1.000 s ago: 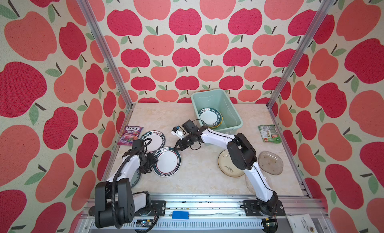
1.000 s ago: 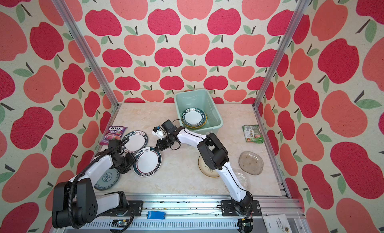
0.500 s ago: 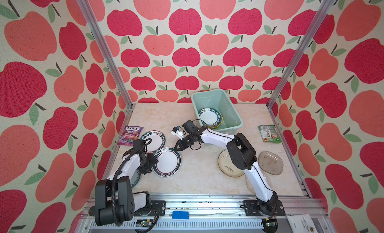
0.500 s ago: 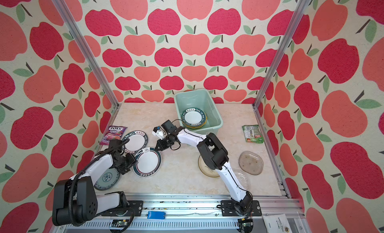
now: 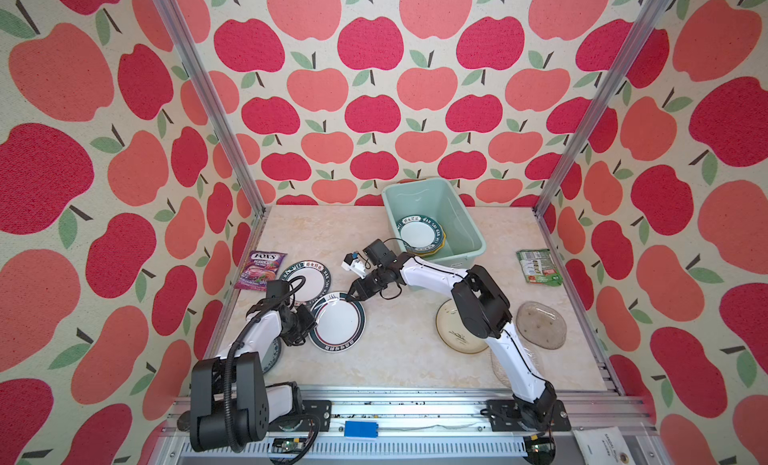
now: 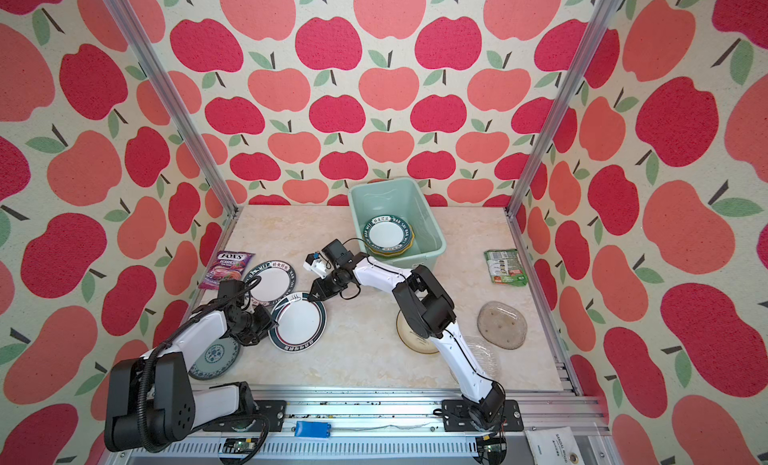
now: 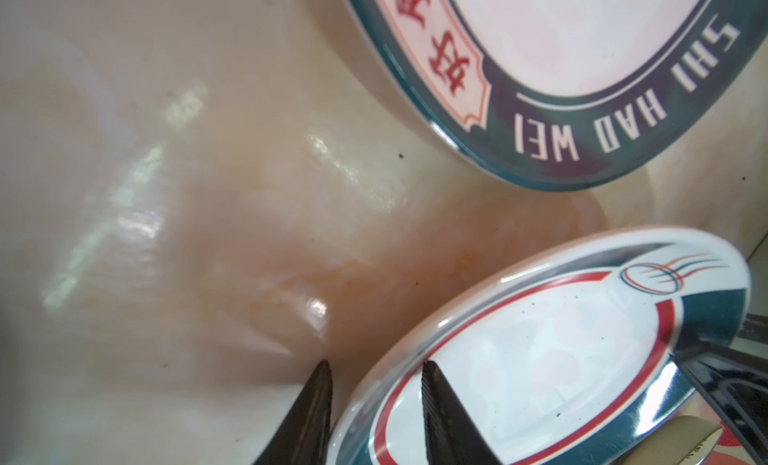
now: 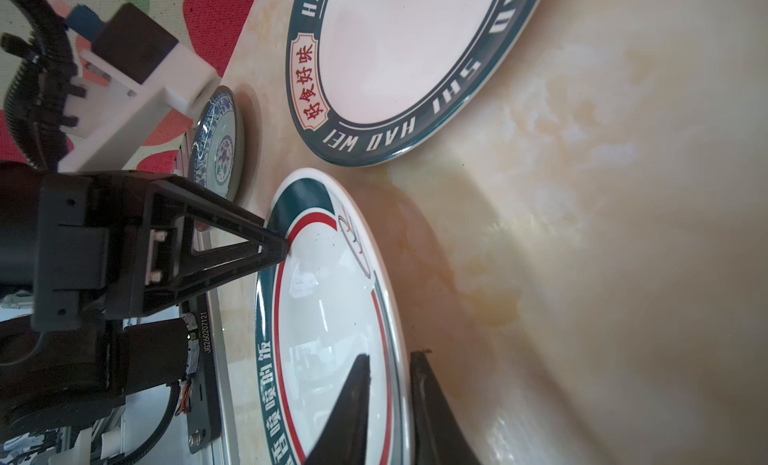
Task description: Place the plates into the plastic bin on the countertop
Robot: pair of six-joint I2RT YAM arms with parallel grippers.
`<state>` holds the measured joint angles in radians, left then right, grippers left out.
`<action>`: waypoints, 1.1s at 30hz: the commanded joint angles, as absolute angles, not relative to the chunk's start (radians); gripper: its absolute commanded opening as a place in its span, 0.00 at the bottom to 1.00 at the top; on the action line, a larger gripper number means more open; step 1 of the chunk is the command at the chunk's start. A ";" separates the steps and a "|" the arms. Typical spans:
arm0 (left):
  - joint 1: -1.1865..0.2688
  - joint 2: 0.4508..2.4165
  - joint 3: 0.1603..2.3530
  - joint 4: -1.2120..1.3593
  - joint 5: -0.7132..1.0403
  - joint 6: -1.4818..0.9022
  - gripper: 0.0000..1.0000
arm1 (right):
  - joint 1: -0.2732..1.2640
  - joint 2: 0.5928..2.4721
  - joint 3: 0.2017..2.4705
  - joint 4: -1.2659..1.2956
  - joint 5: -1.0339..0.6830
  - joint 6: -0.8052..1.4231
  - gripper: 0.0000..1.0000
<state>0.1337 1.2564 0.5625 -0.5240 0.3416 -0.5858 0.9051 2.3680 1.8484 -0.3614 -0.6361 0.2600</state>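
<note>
Countertop (image 5: 386, 371), both top views. Purple packet (image 5: 259, 271) is lying at the far nine o'clock edge. A lettered plate (image 5: 309, 278) is sitting flat just beside it. Blue-patterned plate (image 6: 214, 355) is lying at seven o'clock, partly under the left arm.

Left gripper (image 5: 312, 323) is reaching the nine o'clock rim of the red-striped plate (image 5: 337, 322). In the left wrist view its fingers (image 7: 440, 409) are straddling that rim (biting or slack, cannot tell).

Right gripper (image 5: 352, 294) is meeting the same plate at one o'clock. Its fingers (image 8: 353, 400) are also sitting either side of the rim, and whether they are gripping cannot be told either.

Plastic bin (image 5: 469, 234) is standing at one o'clock, holding a second lettered plate (image 5: 419, 236) on a yellow plate (image 5: 439, 247). Cream plate (image 5: 453, 334) and glass plate (image 5: 540, 326) are lying at four o'clock. Green packet (image 5: 538, 267) is lying at three.
</note>
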 commanded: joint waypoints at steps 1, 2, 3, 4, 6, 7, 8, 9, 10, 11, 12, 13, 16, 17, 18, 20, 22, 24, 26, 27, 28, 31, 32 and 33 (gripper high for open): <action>0.132 1.237 0.568 -0.535 0.372 -0.577 0.35 | 0.908 2.403 1.880 -0.383 -0.719 0.259 0.25; 0.132 1.236 0.570 -0.538 0.370 -0.575 0.34 | 0.910 2.405 1.881 -0.378 -0.734 0.258 0.25; 0.131 1.237 0.573 -0.543 0.367 -0.574 0.34 | 0.910 2.405 1.881 -0.373 -0.747 0.256 0.26; 0.132 1.240 0.575 -0.546 0.365 -0.574 0.34 | 0.911 2.407 1.880 -0.371 -0.756 0.253 0.26; 0.132 1.244 0.581 -0.546 0.365 -0.572 0.34 | 0.913 2.407 1.880 -0.369 -0.774 0.249 0.25; 0.132 1.246 0.583 -0.548 0.364 -0.571 0.34 | 0.914 2.405 1.880 -0.370 -0.779 0.244 0.25; 0.131 1.248 0.586 -0.547 0.362 -0.572 0.34 | 0.914 2.403 1.879 -0.370 -0.783 0.241 0.24; 0.132 1.249 0.587 -0.548 0.360 -0.571 0.34 | 0.914 2.402 1.878 -0.371 -0.789 0.238 0.23; 0.132 1.251 0.589 -0.547 0.358 -0.572 0.34 | 0.916 2.400 1.878 -0.371 -0.794 0.234 0.22; 0.132 1.252 0.591 -0.546 0.357 -0.572 0.34 | 0.917 2.398 1.878 -0.374 -0.795 0.230 0.21; 0.132 1.253 0.591 -0.547 0.354 -0.572 0.34 | 0.917 2.395 1.878 -0.375 -0.796 0.226 0.20; 0.132 1.255 0.593 -0.547 0.351 -0.573 0.34 | 0.918 2.395 1.878 -0.379 -0.796 0.223 0.19; 0.132 1.253 0.598 -0.549 0.345 -0.575 0.35 | 0.922 2.386 1.884 -0.398 -0.782 0.207 0.16; 0.131 1.252 0.599 -0.553 0.343 -0.574 0.35 | 0.923 2.381 1.886 -0.403 -0.777 0.203 0.15; 0.132 1.249 0.601 -0.556 0.339 -0.575 0.35 | 0.923 2.377 1.887 -0.407 -0.771 0.201 0.14; 0.132 1.245 0.604 -0.565 0.330 -0.575 0.36 | 0.925 2.372 1.899 -0.429 -0.756 0.194 0.12; 0.132 1.240 0.607 -0.578 0.316 -0.578 0.39 | 0.928 2.370 1.915 -0.457 -0.741 0.184 0.09; 0.133 1.237 0.614 -0.592 0.301 -0.580 0.43 | 0.930 2.368 1.932 -0.483 -0.724 0.174 0.06; 0.136 1.234 0.622 -0.606 0.289 -0.581 0.46 | 0.931 2.364 1.946 -0.505 -0.710 0.167 0.04; 0.137 1.232 0.625 -0.610 0.284 -0.583 0.48 | 0.933 2.360 1.948 -0.510 -0.709 0.164 0.02; 0.139 1.231 0.630 -0.616 0.279 -0.585 0.51 | 0.934 2.355 1.950 -0.512 -0.704 0.163 0.02; 0.148 1.220 0.649 -0.638 0.262 -0.596 0.58 | 0.934 2.332 1.953 -0.517 -0.684 0.152 0.00; 0.154 1.214 0.660 -0.650 0.257 -0.598 0.60 | 0.934 2.323 1.957 -0.521 -0.676 0.147 0.00; 0.159 1.205 0.669 -0.662 0.254 -0.601 0.63 | 0.933 2.315 1.964 -0.529 -0.669 0.140 0.00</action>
<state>0.1452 1.2331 0.6277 -0.6025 0.2916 -0.5911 0.9314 2.3802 1.9266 -0.4854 -0.6895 0.1810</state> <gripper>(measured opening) 0.618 0.081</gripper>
